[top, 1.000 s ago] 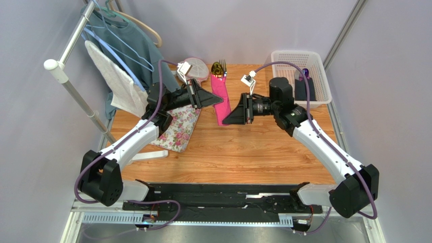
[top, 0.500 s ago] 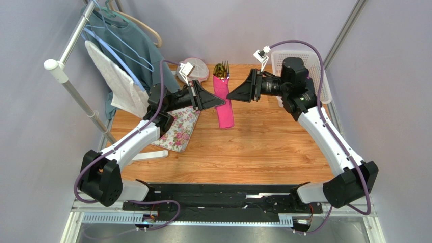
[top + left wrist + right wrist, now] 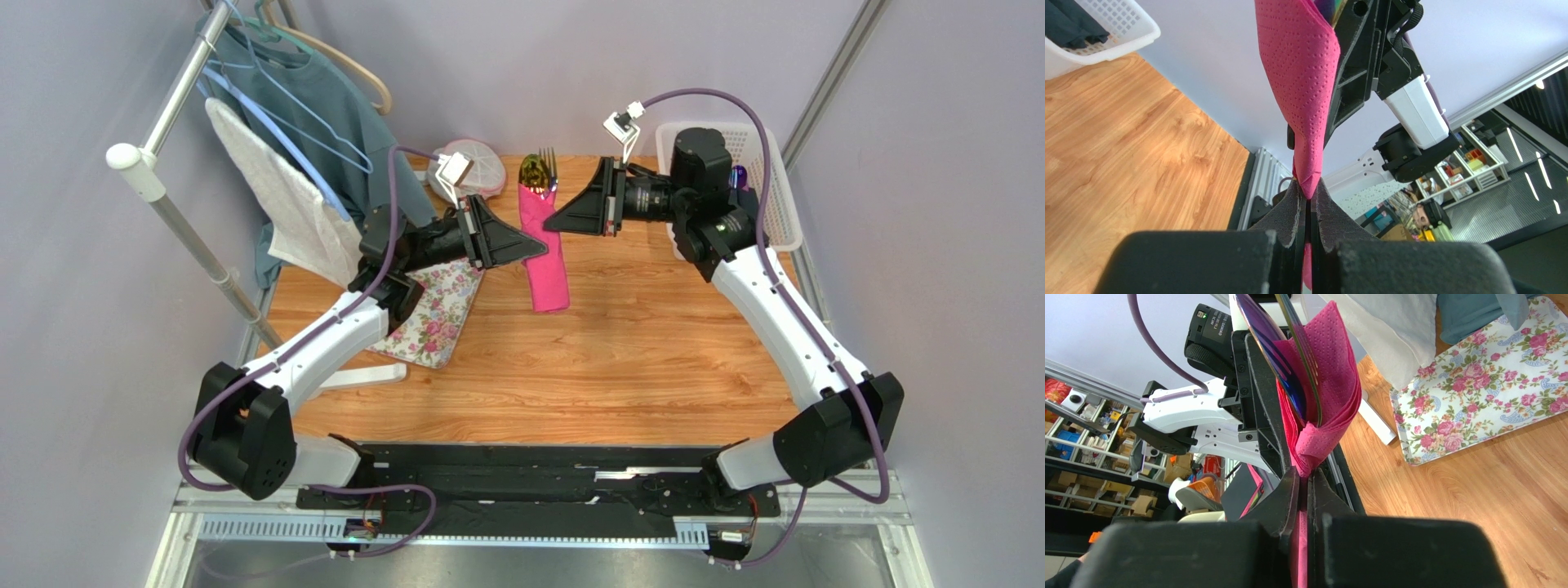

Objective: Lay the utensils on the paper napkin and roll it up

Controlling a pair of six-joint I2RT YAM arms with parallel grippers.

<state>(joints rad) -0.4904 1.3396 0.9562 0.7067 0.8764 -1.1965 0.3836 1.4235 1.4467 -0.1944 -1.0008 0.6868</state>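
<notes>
Item: paper napkin (image 3: 548, 263), magenta, wrapped lengthwise round utensils (image 3: 536, 168). Location: held up between my grippers, well above table (image 3: 638, 355), gold heads poking out far end.
My left gripper (image 3: 1308, 195): jaws pressed together, pinching napkin edge.
My right gripper (image 3: 1304, 478): likewise, pinching from other side.
Handling, by my judgement: paper thin, limp, tears easily; cutlery stiff, slick, may slide out. Best hold: paper where it backs onto metal.
</notes>
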